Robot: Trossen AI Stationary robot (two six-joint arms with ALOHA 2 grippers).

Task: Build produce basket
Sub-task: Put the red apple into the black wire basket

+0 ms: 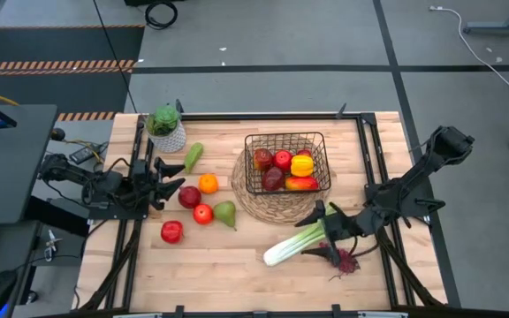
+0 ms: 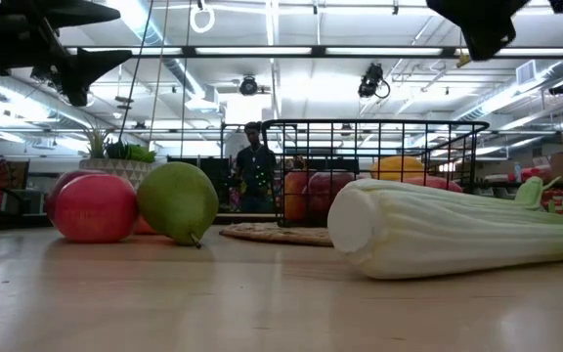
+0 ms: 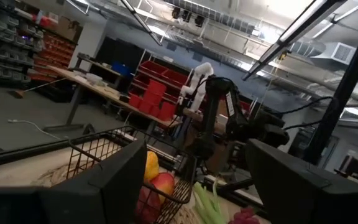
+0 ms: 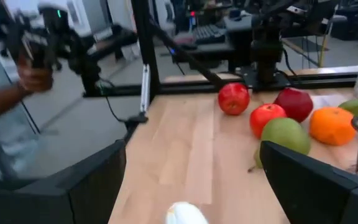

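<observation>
1. The celery (image 1: 295, 242) was seen lying on the counter (image 1: 237, 274), nearest.
2. The right gripper (image 1: 319, 215) was held just above its leafy end, fingers spread wide, nothing held.
3. The basket (image 1: 287, 162), with produce inside, was set on the woven mat (image 1: 254, 201).
4. The left gripper (image 1: 173, 176) was held beside the loose fruit, fingers partly apart and empty.

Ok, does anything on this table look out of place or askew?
Mildly. The black wire-mesh basket sits off-centre on the round woven straw mat, toward one edge. The long pale-green celery lies diagonally on the table, with a loose purple-red bunch of grapes beside its leafy end. Nothing looks spilled or damaged.
</observation>
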